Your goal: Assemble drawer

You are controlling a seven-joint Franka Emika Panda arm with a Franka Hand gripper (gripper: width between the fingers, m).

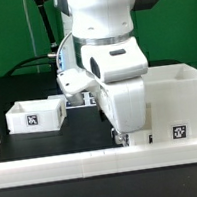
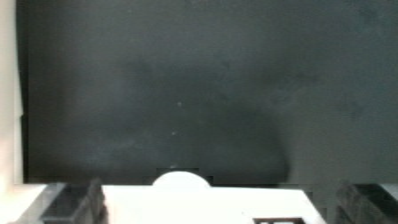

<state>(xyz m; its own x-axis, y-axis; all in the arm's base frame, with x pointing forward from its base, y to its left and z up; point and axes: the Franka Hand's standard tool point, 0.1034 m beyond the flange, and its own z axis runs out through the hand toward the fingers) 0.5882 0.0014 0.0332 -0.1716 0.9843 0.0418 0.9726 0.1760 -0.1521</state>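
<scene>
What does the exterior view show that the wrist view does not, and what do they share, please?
Only the exterior view: the arm, a small tray on the exterior view's left, and the boxy housing on its right. Only the wrist view: the gripper with fingers spread either side of a white part with a round knob. Both: the dark table and the border rail.

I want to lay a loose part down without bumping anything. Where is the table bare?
Bare table runs between the small tray and the border rail, reaching to the arm. The wrist view shows more dark table ahead of the gripper. It is crowded on the exterior view's right, where the housing stands close beside the arm.
</scene>
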